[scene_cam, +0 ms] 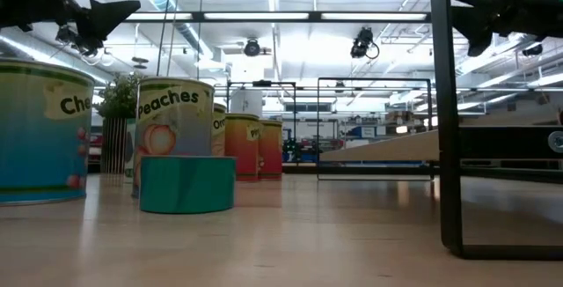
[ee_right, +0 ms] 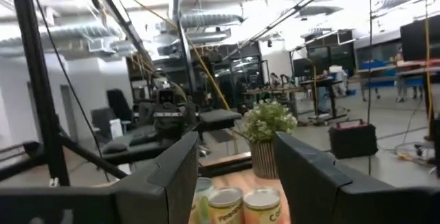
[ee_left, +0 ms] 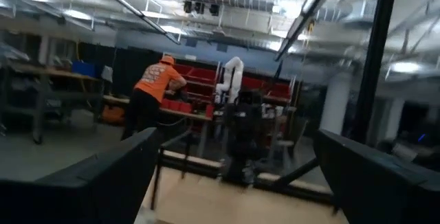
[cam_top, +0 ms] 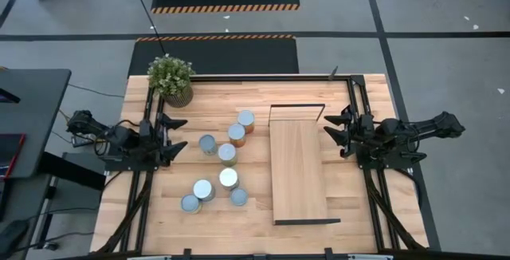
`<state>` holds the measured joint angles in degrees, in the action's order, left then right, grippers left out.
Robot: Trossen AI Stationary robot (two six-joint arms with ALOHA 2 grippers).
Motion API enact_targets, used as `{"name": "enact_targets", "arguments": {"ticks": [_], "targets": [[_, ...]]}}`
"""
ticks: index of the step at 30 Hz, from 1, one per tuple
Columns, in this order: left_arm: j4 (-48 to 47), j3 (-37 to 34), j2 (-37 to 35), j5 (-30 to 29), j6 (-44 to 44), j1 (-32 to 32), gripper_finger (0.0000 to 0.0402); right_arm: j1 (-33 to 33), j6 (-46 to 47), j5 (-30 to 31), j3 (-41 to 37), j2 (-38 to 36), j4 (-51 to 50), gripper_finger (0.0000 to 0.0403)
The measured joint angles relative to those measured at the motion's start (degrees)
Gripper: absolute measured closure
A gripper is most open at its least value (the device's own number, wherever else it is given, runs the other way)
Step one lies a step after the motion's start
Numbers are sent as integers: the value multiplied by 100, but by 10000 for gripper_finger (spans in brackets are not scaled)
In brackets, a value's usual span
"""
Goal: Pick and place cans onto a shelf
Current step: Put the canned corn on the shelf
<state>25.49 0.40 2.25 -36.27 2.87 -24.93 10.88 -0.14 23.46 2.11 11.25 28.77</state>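
Observation:
Several cans stand upright in a loose cluster on the wooden table, left of the middle [cam_top: 227,153]; in the low view they show at the left, one labelled Peaches [scene_cam: 174,133] behind a short teal tin [scene_cam: 186,183]. The shelf [cam_top: 299,164], a long light-wood board with black end frames, stands on the table right of the cans. My left gripper [cam_top: 179,133] is open and empty above the table's left side, pointing toward the cans. My right gripper [cam_top: 328,126] is open and empty at the shelf's far right corner; the right wrist view shows can tops [ee_right: 227,207] beyond its fingers.
A potted green plant [cam_top: 170,79] stands at the table's far left corner and also shows in the right wrist view [ee_right: 268,135]. Black rails run along the table's far edge and sides [cam_top: 263,76]. A person in an orange top [ee_left: 155,90] works in the room beyond.

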Motion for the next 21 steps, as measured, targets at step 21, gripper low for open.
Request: {"name": "enact_targets", "arguments": {"ticks": [21], "targets": [[756, 56, 1442, 40, -175, 7, 8, -754, -588, -673, 1743, 3846, -157, 208]]}}
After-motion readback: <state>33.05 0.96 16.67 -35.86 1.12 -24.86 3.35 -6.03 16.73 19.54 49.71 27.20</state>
